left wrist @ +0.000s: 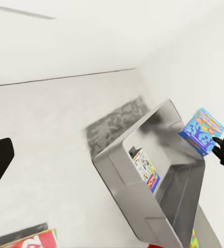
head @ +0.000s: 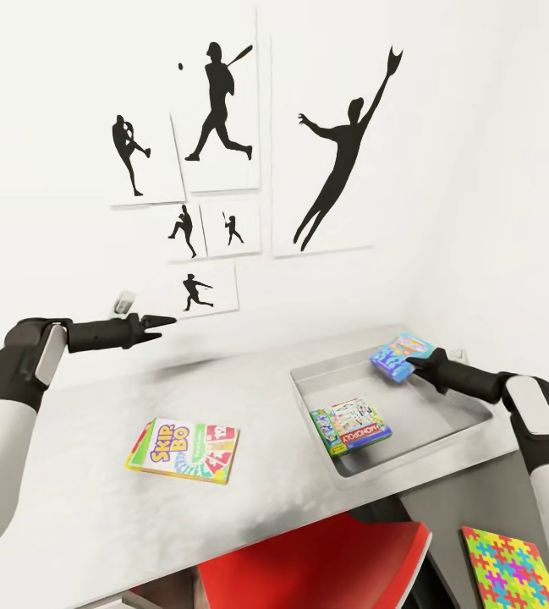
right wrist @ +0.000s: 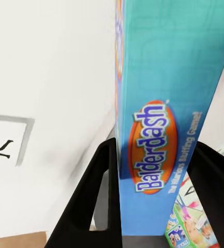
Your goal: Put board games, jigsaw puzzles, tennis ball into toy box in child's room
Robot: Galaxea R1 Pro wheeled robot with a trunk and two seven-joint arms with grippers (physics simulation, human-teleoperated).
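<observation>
My right gripper [head: 411, 365] is shut on the small blue Balderdash board game [head: 399, 355], holding it on edge over the far right corner of the grey toy box [head: 409, 463]. The right wrist view shows its fingers [right wrist: 99, 196] clamping that box [right wrist: 163, 103]. Inside the toy box lies a Monopoly board game [head: 352, 425]. The Skip-Bo board game [head: 183, 450] lies flat on the table [head: 79, 507], left of the bin. My left gripper [head: 162, 321] hovers open and empty above the table's back left. One jigsaw puzzle [head: 507, 568] shows below the table's front edge. The tennis ball and bed are out of view.
A red chair [head: 308, 567] is tucked under the table's front edge. The white wall with black silhouette pictures [head: 215, 110] stands right behind the table, and a side wall closes in at the right, near the bin.
</observation>
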